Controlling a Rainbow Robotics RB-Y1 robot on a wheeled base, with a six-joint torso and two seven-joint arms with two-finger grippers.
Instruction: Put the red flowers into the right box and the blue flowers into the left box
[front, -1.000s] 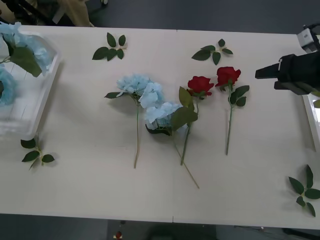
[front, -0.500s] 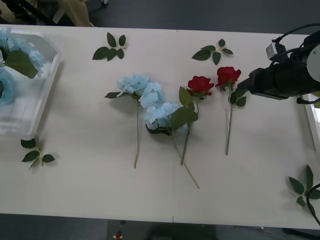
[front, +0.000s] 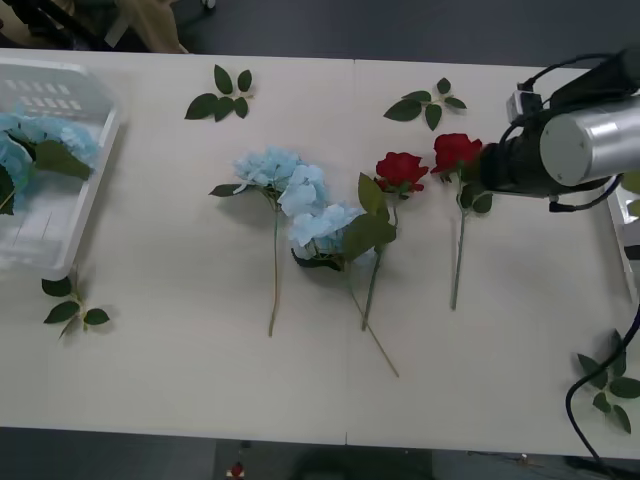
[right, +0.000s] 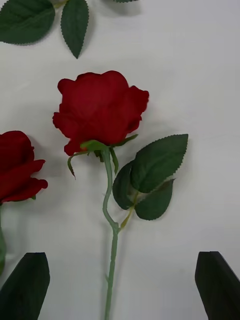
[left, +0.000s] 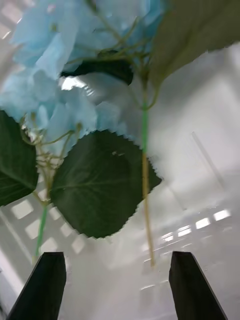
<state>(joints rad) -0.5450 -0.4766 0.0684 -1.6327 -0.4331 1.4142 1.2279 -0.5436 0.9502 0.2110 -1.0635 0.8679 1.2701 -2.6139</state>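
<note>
From the front, the right end effector (front: 487, 166) hovers at the rightmost of the red flowers (front: 455, 152) on the counter (front: 200, 330); best to descend squarely over the stem below the leaves. Its wrist view shows released fingers (right: 26, 290) straddling that stem, touching nothing. The left end effector (left: 117, 285), spread and empty, hangs over blue flowers (left: 55, 75) in the left box (left: 210, 200).

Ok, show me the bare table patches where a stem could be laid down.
Bare patches: between the left box and the blue flowers; the near strip below the stems; right of the red flowers stem, toward the right box. Crowded: the centre, where blooms and stems overlap, and under the right gripper, open over a rose.
</note>
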